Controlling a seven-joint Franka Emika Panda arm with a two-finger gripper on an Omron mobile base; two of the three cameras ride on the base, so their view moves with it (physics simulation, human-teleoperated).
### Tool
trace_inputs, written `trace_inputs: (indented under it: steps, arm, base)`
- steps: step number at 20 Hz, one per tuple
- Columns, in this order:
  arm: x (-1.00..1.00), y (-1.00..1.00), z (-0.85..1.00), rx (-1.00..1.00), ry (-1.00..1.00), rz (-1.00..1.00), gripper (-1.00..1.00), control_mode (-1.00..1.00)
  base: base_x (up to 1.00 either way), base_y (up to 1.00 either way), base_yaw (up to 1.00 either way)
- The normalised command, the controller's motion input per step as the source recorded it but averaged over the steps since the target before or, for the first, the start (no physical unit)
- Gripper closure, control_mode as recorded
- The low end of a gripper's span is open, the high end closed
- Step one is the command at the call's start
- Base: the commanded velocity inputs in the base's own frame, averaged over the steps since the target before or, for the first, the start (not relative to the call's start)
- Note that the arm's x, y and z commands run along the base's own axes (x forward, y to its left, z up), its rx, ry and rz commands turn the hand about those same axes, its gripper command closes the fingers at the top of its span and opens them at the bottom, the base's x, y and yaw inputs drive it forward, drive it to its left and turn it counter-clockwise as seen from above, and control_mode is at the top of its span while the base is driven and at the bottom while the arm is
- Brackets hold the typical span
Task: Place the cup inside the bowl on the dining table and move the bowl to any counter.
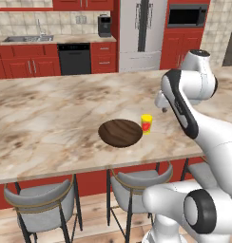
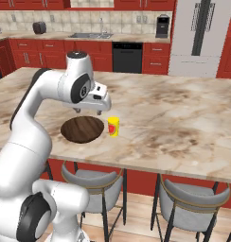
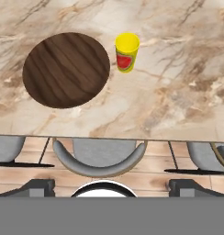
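On the dining table (image 1: 51, 118), near its edge on the stool side, stands the bowl (image 1: 120, 132), a wide, shallow, dark brown wooden dish. It is upright and nothing lies in it. Just beside the bowl, on the side toward the robot's right, stands the cup (image 1: 146, 123). It is small, yellow and upright, and it is apart from the bowl, with a narrow strip of marble between them. The cup has a red mark on its side; it looks like a round red shape, but no letters or words can be read on it. From the hand view the inside of the cup shows yellow and I cannot tell if there is something in it.

The gripper (image 3: 112, 186) is above the table, higher than the bowl and slightly toward the table edge from it. Its two dark fingertips (image 3: 38, 186) stand far apart, so the hand is wide, and it holds nothing and touches nothing.

Below the table edge near the bowl there are grey cushioned stools (image 1: 44, 197). Behind the table, far from the bowl, a counter (image 1: 27, 40) runs over red cabinets.
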Motion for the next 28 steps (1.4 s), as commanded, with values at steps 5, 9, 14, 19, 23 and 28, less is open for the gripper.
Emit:
trace_inputs:
  steps: [5,9,14,19,23,28]
  arm:
    - [0.01,-0.16,0.0,0.0,-0.03,0.0,-1.0,-1.0]
    - [0.12,-0.14,0.0,0.0,-0.05,0.0,-1.0,-1.0]
    - [0.25,-0.05,0.0,0.0,-0.01,0.0,-1.0,-1.0]
    - [0.41,0.0,0.0,0.0,0.0,0.0,-1.0,-1.0]
    - [0.45,0.0,0.0,0.0,0.0,0.0,-1.0,-1.0]
    - [0.47,0.0,0.0,0.0,0.0,0.0,-1.0,-1.0]
  base:
    - [0.0,0.0,0.0]
    - [0.0,0.0,0.0]
    - [0.0,0.0,0.0]
    - [0.0,0.0,0.0]
    - [0.0,0.0,0.0]
    - [0.0,0.0,0.0]
